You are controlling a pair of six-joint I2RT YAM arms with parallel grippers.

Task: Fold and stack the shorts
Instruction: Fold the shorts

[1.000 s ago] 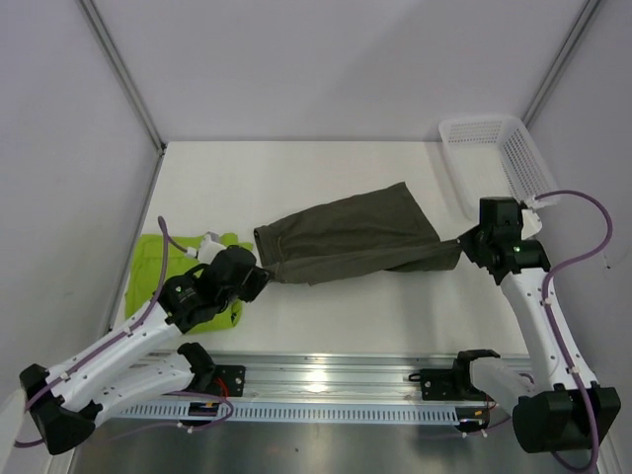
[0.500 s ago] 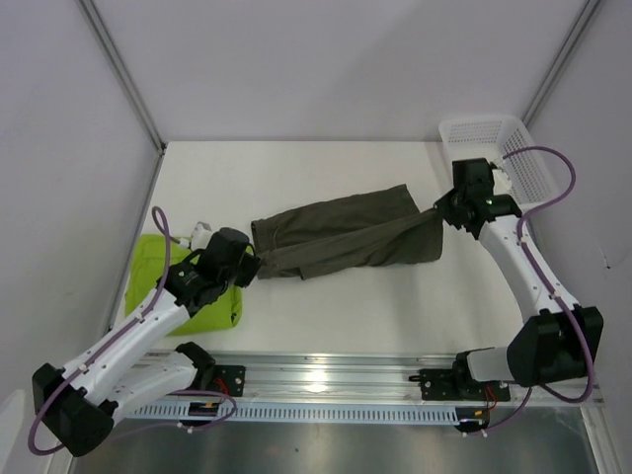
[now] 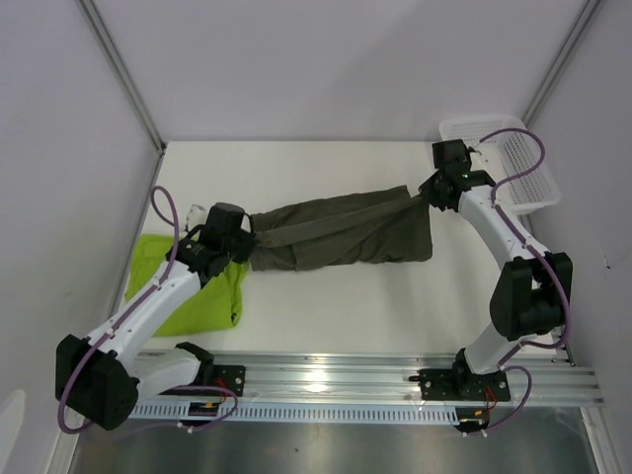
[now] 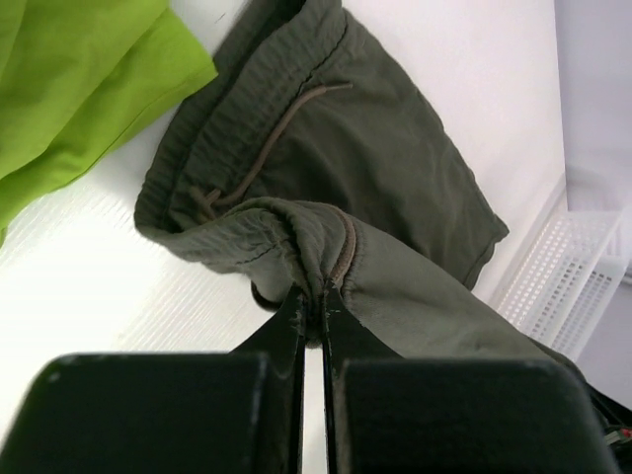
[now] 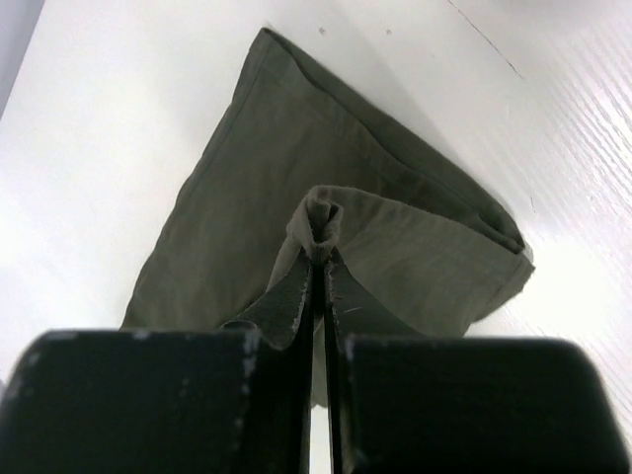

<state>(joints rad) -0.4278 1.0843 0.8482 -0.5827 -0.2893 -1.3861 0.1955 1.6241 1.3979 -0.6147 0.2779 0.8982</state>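
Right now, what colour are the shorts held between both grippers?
The shorts are plain dark olive-grey; clearest in the left wrist view.

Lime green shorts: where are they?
Top view: lime green shorts lie near-left on the table, beneath the left arm, beside the olive shorts.

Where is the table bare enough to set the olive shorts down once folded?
Bare: the far strip of table behind the olive shorts, and the near strip between them and the rail. Crowded: left edge, lime shorts; far right corner, basket.
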